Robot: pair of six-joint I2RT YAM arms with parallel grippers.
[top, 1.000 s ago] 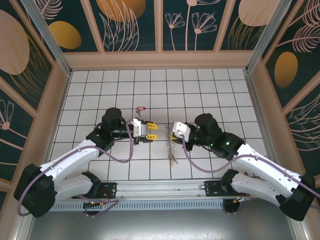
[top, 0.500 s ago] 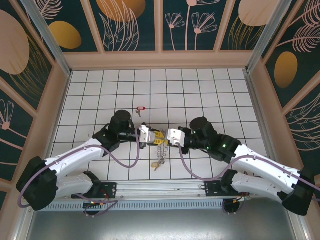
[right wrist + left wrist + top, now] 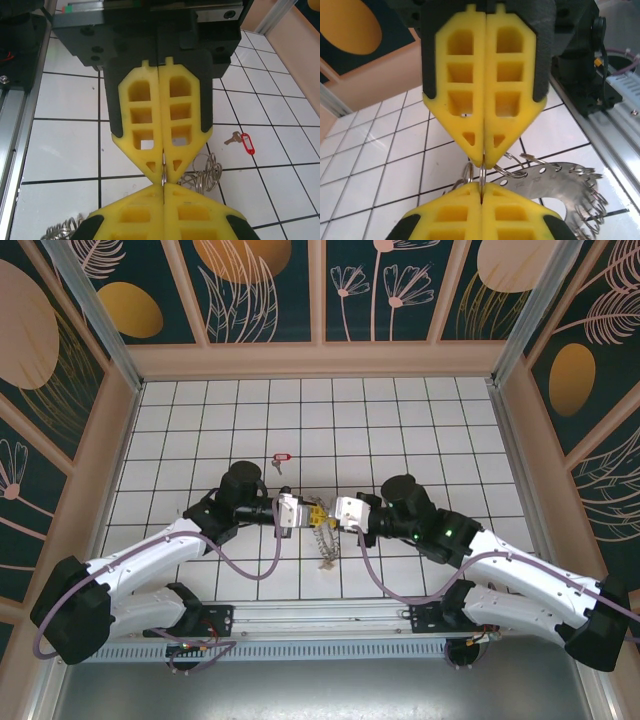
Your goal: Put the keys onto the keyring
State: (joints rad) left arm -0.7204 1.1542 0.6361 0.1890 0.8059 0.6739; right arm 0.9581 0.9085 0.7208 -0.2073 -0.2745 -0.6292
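We record the keyring (image 3: 325, 540), a flat grey plate fringed with wire loops, held where the left gripper (image 3: 318, 512) and right gripper (image 3: 331, 514) meet tip to tip, both clamped on it, the red-tagged key (image 3: 280, 458) lying well apart beyond it on the tiled table (image 3: 420, 430).

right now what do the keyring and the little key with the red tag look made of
keyring: flat grey metal, dull sheen, punched holes, wire loops along its rim. key: silvery and shiny, probably metal. Its red tag looks like glossy plastic.
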